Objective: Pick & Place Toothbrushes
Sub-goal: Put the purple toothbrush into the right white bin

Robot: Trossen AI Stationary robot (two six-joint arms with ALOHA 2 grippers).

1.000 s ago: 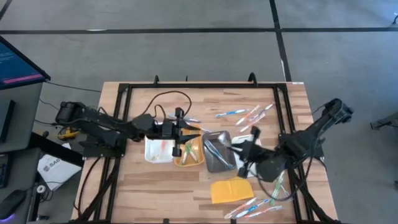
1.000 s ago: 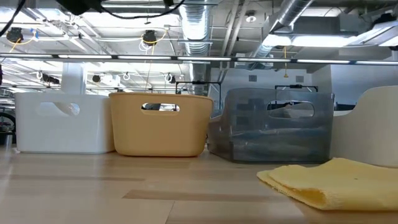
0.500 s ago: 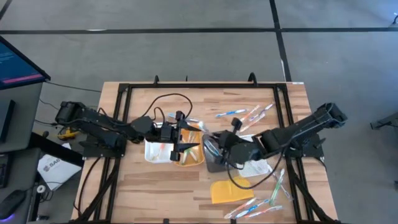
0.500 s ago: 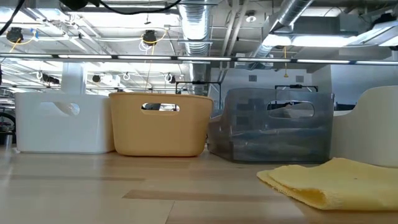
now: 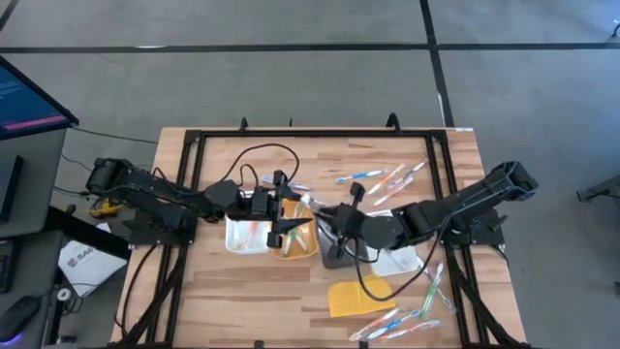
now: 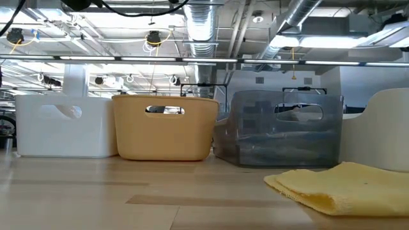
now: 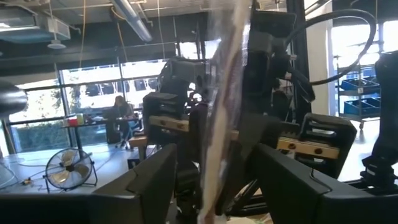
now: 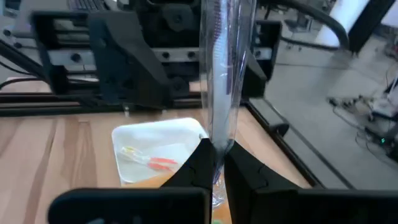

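Pinching a wrapped toothbrush, right gripper hovers; left gripper (image 5: 287, 215) is closing on it — white tray (image 8: 127, 138) holds one.

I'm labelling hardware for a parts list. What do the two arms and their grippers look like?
Both arms are dark, jointed, slim links. The left arm trails a black cable looping over the table. The right arm also carries a black cable. The left gripper and right gripper have flat black fingers; tan bars show on a gripper body.

Right gripper (image 8: 218, 163) pinches a clear-wrapped toothbrush (image 8: 222, 68), held upright between its dark fingers (image 8: 198, 163). Beyond, at 10 o'clock from the fingertips, a white rectangular plastic tray (image 8: 186, 133) on the pale wooden table (image 8: 37, 155) holds a wrapped orange-handled toothbrush (image 8: 149, 160).
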